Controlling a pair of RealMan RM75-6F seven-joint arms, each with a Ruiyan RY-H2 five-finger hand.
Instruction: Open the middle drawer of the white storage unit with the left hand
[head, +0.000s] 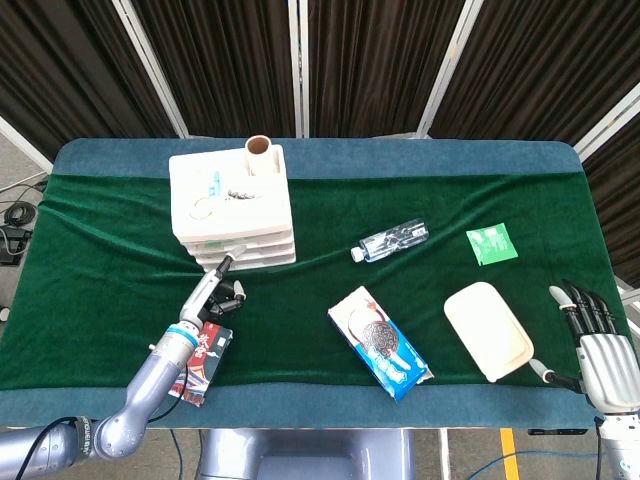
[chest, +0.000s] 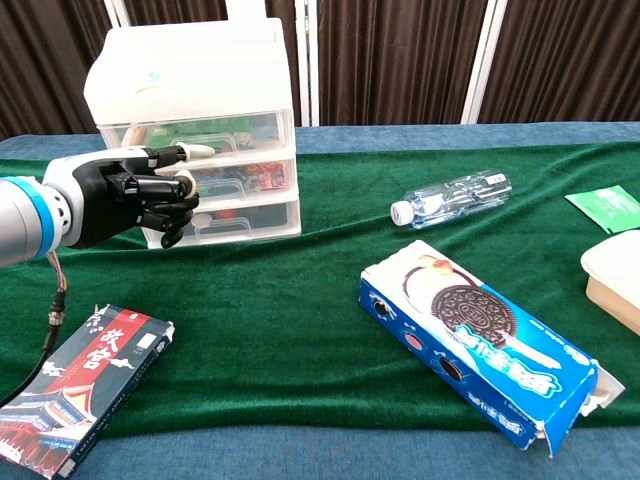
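With its fingers curled and holding nothing, the left hand (chest: 135, 195) at the unit's (chest: 190, 75) six o'clock may hook the wrong drawer handle.

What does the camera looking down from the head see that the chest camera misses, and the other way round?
Only the head view shows the right hand at the table's edge, the cardboard tube and the items on top of the storage unit.

Only the chest view shows the drawer fronts, their handles and contents, including the middle drawer.

Both show the left hand near the drawers, the bottle, cookie box, red box and green packet.
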